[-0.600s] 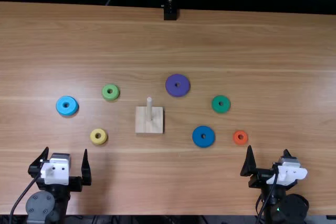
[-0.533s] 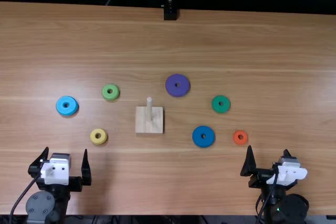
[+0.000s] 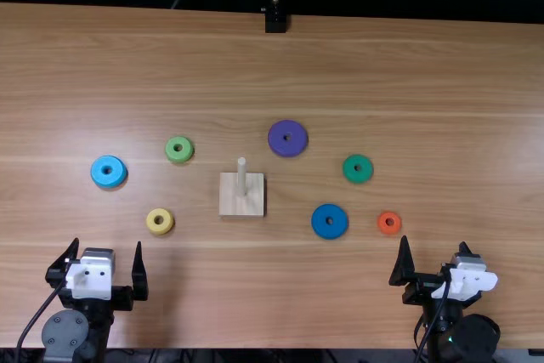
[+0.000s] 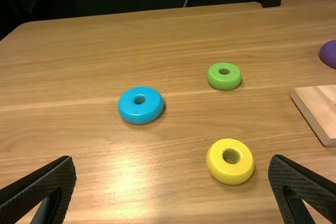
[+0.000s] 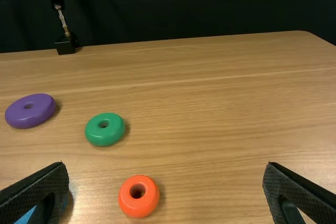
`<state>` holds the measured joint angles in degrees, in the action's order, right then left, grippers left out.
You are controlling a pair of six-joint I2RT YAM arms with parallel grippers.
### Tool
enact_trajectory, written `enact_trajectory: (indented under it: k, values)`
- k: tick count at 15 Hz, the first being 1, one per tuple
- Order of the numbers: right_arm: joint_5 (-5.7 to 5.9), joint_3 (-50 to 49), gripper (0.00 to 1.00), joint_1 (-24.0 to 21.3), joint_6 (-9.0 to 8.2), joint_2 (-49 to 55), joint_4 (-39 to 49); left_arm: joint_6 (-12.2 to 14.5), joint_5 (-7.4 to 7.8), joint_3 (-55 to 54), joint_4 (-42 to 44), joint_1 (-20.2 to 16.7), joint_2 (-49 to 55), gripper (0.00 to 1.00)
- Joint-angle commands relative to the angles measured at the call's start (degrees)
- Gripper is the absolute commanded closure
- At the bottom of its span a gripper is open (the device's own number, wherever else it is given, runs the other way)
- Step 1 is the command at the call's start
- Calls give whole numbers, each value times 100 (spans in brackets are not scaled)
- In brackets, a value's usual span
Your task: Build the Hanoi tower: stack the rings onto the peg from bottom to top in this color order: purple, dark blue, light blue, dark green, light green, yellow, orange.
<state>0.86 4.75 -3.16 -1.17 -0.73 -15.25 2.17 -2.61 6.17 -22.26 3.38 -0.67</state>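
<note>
My left gripper (image 3: 109,252) is open at the near left, below the yellow ring (image 3: 159,221); in its wrist view the left gripper (image 4: 172,169) has nothing between its fingers. My right gripper (image 3: 435,248), also open and holding nothing, is at the near right; its wrist view shows the right gripper (image 5: 163,174) too. The bare peg (image 3: 242,178) stands on a square wooden base (image 3: 242,204). Flat on the table lie the purple ring (image 3: 279,144), dark blue ring (image 3: 320,221), light blue ring (image 3: 99,172), dark green ring (image 3: 349,169), light green ring (image 3: 171,150) and orange ring (image 3: 382,223).
The rings lie apart on both sides of the wooden base on the table (image 3: 408,82). A black stand (image 3: 275,21) is at the table's far edge, with a dark curtain (image 5: 184,3) behind.
</note>
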Motion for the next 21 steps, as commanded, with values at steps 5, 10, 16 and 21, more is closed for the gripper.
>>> enact_trajectory:
  k: [5, 10, 16, 21]
  values:
    - [51, -396, 0, -27, 22, 73, -370, 15, -13, -617, -442, 5, 67, 0]
    - [51, -396, 0, -18, 33, 73, -370, 15, -13, -617, -442, 5, 67, 0]
    - [51, -396, 0, -36, 33, 73, -370, 15, -13, -617, -442, 5, 67, 0]
    - [104, -141, 0, -18, -31, 73, -285, 15, -13, -617, -442, 5, 67, 0]
